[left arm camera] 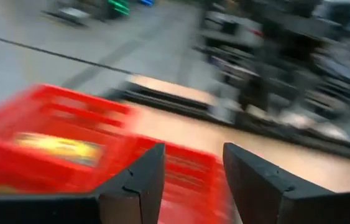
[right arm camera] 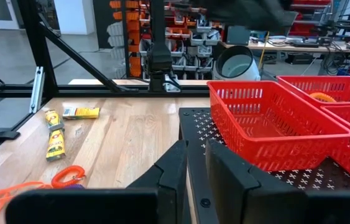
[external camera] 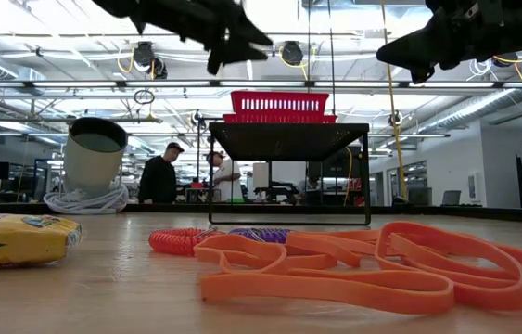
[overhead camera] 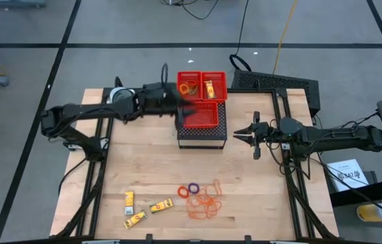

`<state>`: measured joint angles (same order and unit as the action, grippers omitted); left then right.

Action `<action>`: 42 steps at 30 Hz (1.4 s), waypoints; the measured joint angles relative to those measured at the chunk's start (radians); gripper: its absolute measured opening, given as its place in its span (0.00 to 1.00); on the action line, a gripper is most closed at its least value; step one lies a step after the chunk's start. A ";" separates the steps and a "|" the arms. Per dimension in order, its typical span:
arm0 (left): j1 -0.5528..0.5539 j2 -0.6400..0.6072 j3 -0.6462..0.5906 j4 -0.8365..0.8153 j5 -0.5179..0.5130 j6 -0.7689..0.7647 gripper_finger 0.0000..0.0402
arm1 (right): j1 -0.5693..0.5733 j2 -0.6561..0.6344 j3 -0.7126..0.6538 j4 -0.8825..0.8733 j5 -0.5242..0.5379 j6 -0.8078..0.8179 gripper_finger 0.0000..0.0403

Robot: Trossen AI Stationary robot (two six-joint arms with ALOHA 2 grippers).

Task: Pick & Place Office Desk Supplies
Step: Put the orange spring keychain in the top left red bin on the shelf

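Three yellow packets [overhead camera: 161, 205] lie flat on the near-left part of the table, also in the right wrist view [right arm camera: 55, 138]. A purple ring [overhead camera: 193, 188], a red coiled ring [overhead camera: 183, 193] and a heap of orange rubber bands [overhead camera: 205, 204] lie near the table's near middle. My left gripper [overhead camera: 179, 108] hovers open and empty over the red baskets [overhead camera: 201, 115]; its wrist view [left arm camera: 193, 158] shows a yellow packet [left arm camera: 59, 148] inside one basket. My right gripper [overhead camera: 237, 136] floats to the right of the rack, slightly open [right arm camera: 196, 152], holding nothing.
Three red mesh baskets stand on a black perforated rack [overhead camera: 203, 139] at the table's far middle; one far basket [overhead camera: 189, 86] holds orange rings, the other [overhead camera: 212, 87] a yellow packet. A round blue-grey container [overhead camera: 116, 95] stands at the far left. People are in the room behind [external camera: 160, 176].
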<state>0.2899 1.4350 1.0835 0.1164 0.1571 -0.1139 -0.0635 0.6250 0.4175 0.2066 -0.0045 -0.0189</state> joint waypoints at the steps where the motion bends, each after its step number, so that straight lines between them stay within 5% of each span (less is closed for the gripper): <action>1: -0.025 -0.011 0.000 -0.031 0.031 0.000 0.43 | 0.000 0.000 0.000 0.000 0.001 0.000 0.12; 8: -0.259 -0.017 0.000 -0.288 0.155 -0.015 0.43 | 0.000 0.000 0.000 -0.001 0.002 0.000 0.12; 19: -0.559 0.077 0.000 -0.437 -0.099 -0.149 0.43 | 0.000 0.000 0.000 0.003 0.003 0.000 0.12; 42: -0.646 0.340 0.000 -0.415 -0.166 -0.183 0.43 | 0.000 0.000 0.000 0.003 0.004 0.000 0.12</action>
<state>-0.3557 1.7750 1.0832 -0.2989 -0.0093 -0.2970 -0.0639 0.6250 0.4179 0.2092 -0.0010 -0.0189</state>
